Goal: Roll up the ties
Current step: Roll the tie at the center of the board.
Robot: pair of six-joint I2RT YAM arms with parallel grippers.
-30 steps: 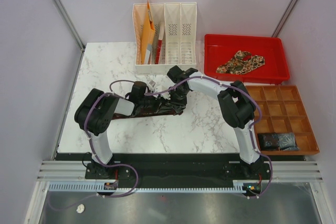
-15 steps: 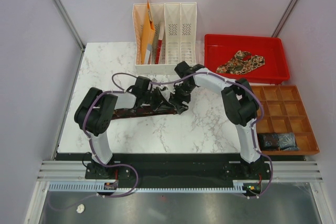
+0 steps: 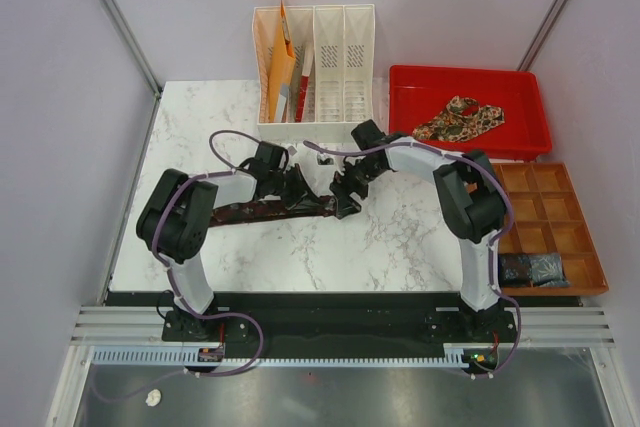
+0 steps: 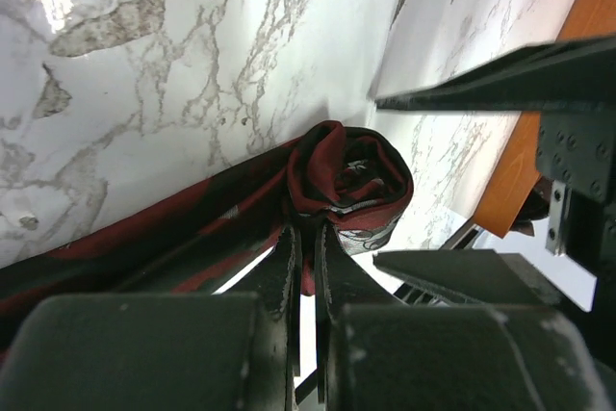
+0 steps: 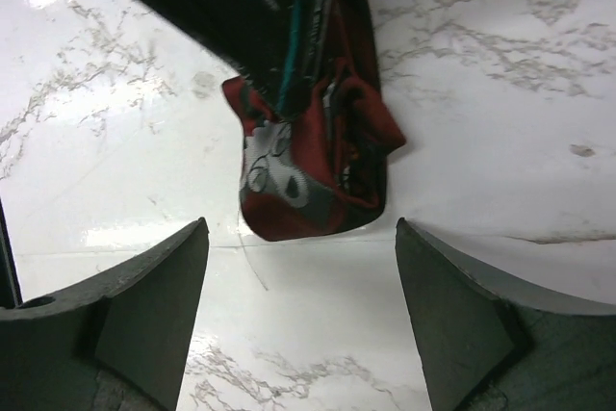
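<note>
A dark maroon tie (image 3: 250,212) lies stretched across the marble table, its right end curled into a small roll (image 4: 346,175). My left gripper (image 4: 306,234) is shut on a fold of cloth at that rolled end, seen from above at the left gripper (image 3: 303,190). My right gripper (image 5: 300,230) stands open just right of the roll (image 5: 308,170), with nothing between its fingers (image 5: 159,300); from above the right gripper (image 3: 343,195) sits at the tie's right tip. A tan paisley tie (image 3: 460,117) lies crumpled in the red tray (image 3: 400,97).
A white file rack (image 3: 345,67) holding orange folders (image 3: 280,67) stands just behind both grippers. A brown compartment box (image 3: 545,207) sits at the right edge, with dark rolled cloth (image 3: 530,269) in a near cell. The arms' cables loop over the tie.
My left gripper has shut on the tie's rolled end. The right gripper has let go and opened wide. The tie now lies narrower.
</note>
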